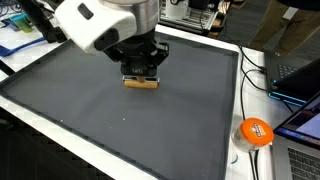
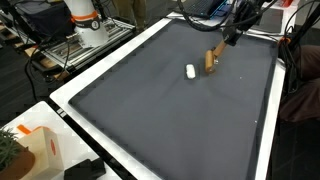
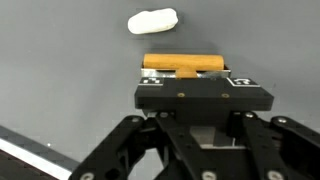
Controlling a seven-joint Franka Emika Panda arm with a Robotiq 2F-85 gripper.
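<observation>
My gripper hangs over the far part of a dark grey mat, shut on a tan wooden roller. The roller lies crosswise between the fingers, its ends sticking out on both sides, at or just above the mat. In the wrist view the roller shows just past the black gripper body, which hides the fingertips. A small white oval piece lies on the mat a little beyond the roller, apart from it. An exterior view shows the roller next to the white piece.
A raised white border frames the mat. An orange round object, cables and a laptop sit off one side. The robot's base, a white box and a plant stand beyond other edges.
</observation>
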